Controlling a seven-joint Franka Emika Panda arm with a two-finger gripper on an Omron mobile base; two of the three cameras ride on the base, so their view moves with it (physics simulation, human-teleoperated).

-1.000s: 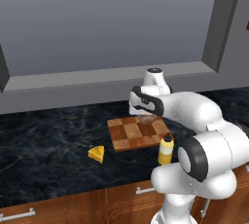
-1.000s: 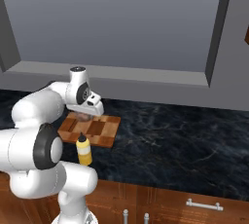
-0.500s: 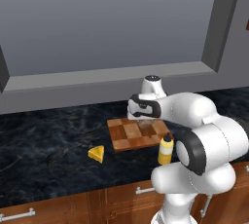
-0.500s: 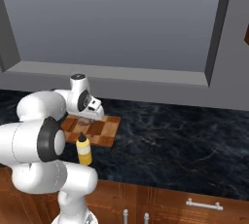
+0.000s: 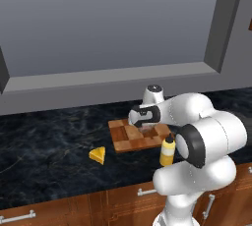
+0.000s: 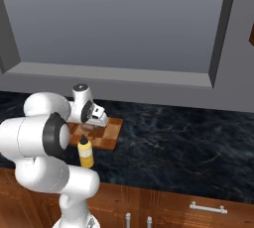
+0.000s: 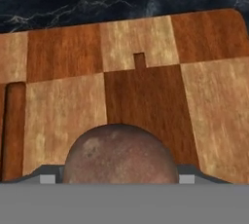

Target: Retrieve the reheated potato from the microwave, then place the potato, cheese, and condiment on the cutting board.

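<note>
Gripper: the gripper (image 5: 146,127) hangs low over the cutting board (image 5: 129,139), pointing down at it; in the hand view the two finger tips (image 7: 47,177) stand wide apart at either side of the potato (image 7: 120,154).
Grip: the potato sits between the finger tips and fills the gap between them; whether the pads press on it or stand just clear of it, I cannot tell.
Potato: a brown, roundish lump with a mottled, slightly reddish skin and paler patches on top; in the hand view it rises as a dome at the bottom middle.
Potato's place: over the board's checkered squares, in front of a dark square; whether it rests on the wood or is just above it, I cannot tell.
Board: flat on the dark marbled counter (image 5: 49,141), light and dark brown squares, with a groove along one edge in the hand view.
Bottle: the yellow bottle (image 5: 167,151) with a dark cap stands upright on the counter, just beside the board's near edge; it also shows in the right base view (image 6: 86,154).
Cheese: the yellow wedge (image 5: 98,155) lies on the counter, apart from the board, to its left.
</note>
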